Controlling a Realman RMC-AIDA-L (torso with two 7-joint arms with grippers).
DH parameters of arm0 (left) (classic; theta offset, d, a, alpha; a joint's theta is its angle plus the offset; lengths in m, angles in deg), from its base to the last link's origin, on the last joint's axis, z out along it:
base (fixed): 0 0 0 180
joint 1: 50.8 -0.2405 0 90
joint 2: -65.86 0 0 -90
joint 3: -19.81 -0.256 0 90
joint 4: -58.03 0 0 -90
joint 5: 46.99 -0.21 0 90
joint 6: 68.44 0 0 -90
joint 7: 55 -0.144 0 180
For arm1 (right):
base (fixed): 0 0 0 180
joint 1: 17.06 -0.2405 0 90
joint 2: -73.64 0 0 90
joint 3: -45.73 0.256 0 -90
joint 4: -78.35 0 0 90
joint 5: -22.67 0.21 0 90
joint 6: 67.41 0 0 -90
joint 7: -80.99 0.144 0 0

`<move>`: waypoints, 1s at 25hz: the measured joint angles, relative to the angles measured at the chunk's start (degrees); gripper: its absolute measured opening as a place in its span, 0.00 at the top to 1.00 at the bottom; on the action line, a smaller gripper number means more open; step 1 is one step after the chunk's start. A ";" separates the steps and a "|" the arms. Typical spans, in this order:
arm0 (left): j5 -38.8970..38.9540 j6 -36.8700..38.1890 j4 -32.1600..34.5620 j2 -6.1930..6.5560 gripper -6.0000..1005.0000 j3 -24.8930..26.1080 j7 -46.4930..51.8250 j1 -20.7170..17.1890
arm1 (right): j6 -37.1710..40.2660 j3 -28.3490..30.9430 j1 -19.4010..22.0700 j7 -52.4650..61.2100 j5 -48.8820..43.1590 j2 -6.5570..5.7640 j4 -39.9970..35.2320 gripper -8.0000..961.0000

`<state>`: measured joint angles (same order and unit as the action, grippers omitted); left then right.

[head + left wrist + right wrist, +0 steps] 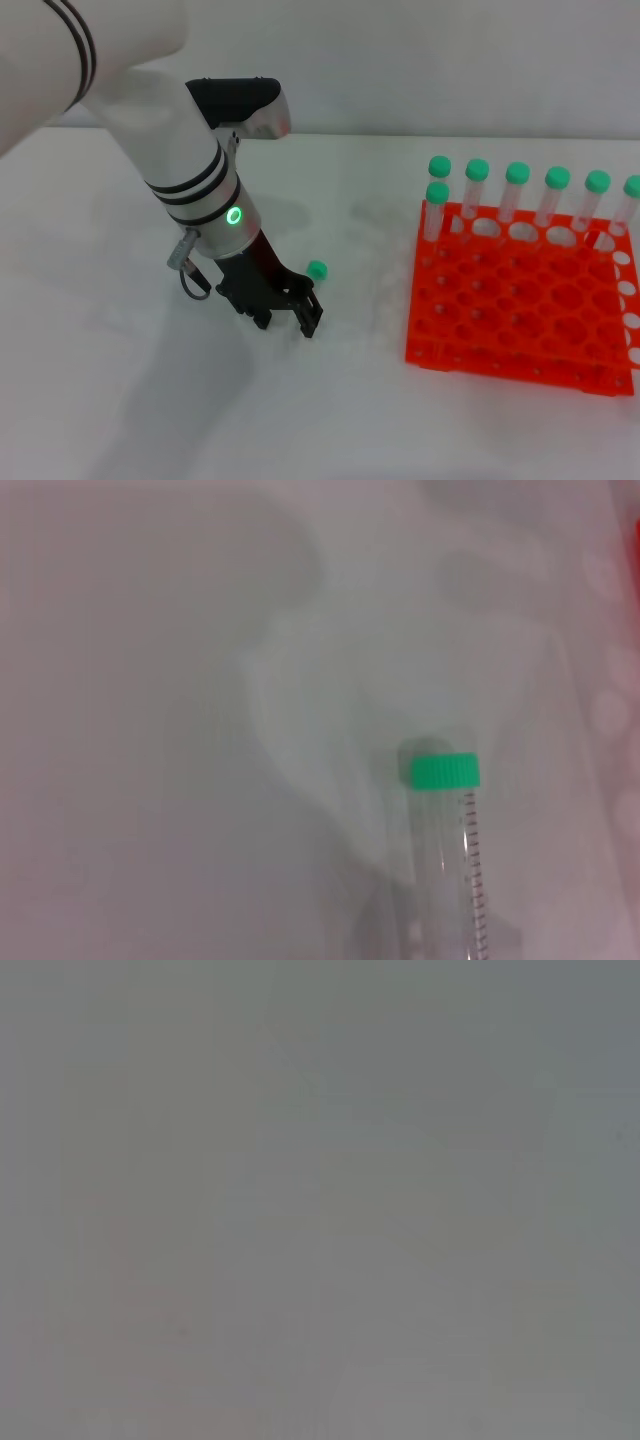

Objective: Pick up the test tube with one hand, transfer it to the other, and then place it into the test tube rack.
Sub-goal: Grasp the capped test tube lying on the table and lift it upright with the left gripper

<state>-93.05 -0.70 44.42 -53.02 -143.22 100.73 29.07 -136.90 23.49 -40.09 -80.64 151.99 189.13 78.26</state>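
**Tube on the table under the left gripper**

Tube [312,272] with a green cap lies flat on the white table [120,380], well to the left of the orange test tube rack [520,310]. The left gripper [285,312] is lowered over it, thin black fingers spread apart and grasping nothing; the clear body is hidden behind them in the head view. Seven more green-capped tubes [517,192] stand upright along the rack's far edge. The right gripper is out of sight.

Left hand [290,312] low on table [120,330], over lying test tube [316,270]; orange test tube rack [520,310] well apart.
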 joint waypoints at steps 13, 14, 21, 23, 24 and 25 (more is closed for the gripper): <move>-1.68 -0.45 2.07 -0.03 0.61 0.00 1.68 -0.95 | -0.03 0.00 0.00 0.00 -0.10 0.00 0.00 0.09; -1.68 -0.47 2.08 -0.03 0.61 0.00 1.68 -0.98 | -0.03 0.00 0.00 0.00 -0.10 0.00 0.00 0.09; -1.68 -1.25 2.10 0.05 0.68 0.00 1.31 -1.26 | -0.04 -0.03 0.01 0.00 -0.12 0.00 0.01 0.09; -1.68 -1.39 2.09 0.11 0.73 0.00 0.93 -1.30 | -0.03 -0.02 0.06 0.00 -0.08 0.00 0.01 0.09; -1.65 -1.62 2.00 0.13 0.75 0.00 0.46 -1.31 | -0.04 -0.01 0.11 0.00 -0.05 0.00 0.00 0.09; -1.50 -1.91 1.89 0.14 0.77 0.01 0.08 -1.33 | -0.03 -0.01 0.14 0.00 -0.02 0.00 0.01 0.09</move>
<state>-94.55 -2.61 46.31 -52.88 -143.21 100.82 27.74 -136.93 23.48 -39.94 -80.64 151.96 189.12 78.26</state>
